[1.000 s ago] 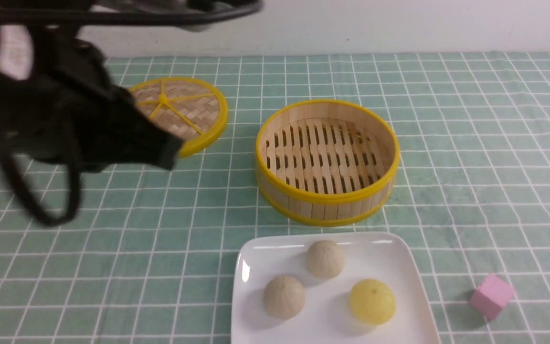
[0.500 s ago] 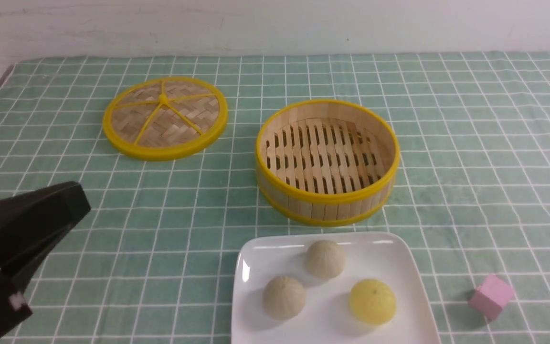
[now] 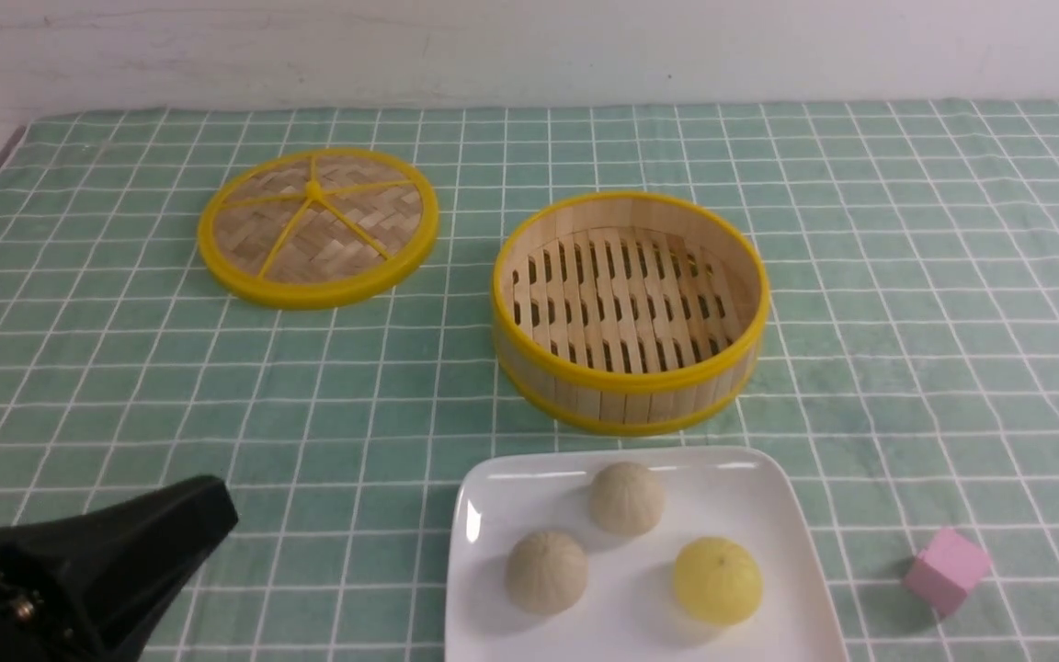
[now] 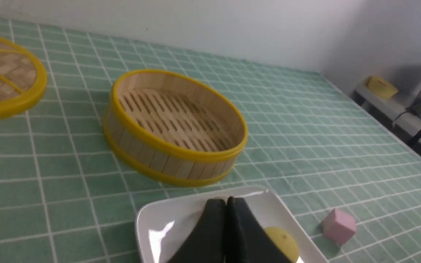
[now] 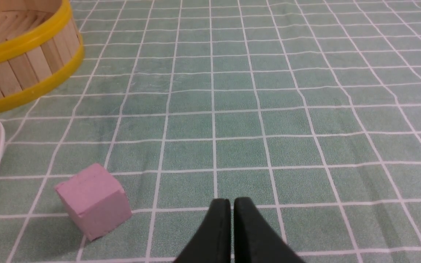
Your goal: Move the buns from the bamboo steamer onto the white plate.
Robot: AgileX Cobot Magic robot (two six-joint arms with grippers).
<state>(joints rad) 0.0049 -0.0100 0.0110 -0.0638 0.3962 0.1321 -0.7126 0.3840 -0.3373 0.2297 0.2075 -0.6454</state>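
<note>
Green checked cloth (image 3: pixel 906 303) covers the table; well above it the left gripper (image 4: pixel 226 201) is pinched shut, holding nothing, just short of the white plate (image 3: pixel 493 496). Three buns (image 3: pixel 626 498) sit there, beyond them one empty bamboo steamer (image 3: pixel 631 386). The right gripper (image 5: pixel 231 201) is closed too, empty, with one pink cube (image 5: pixel 93 201) beside it.

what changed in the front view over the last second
The left arm swung down from high over the lid to the near left corner, where its tool now hangs well above the table, shut and empty. Nothing was gripped or released. The three buns on the white plate, the empty bamboo steamer and the pink cube stayed put.
</note>
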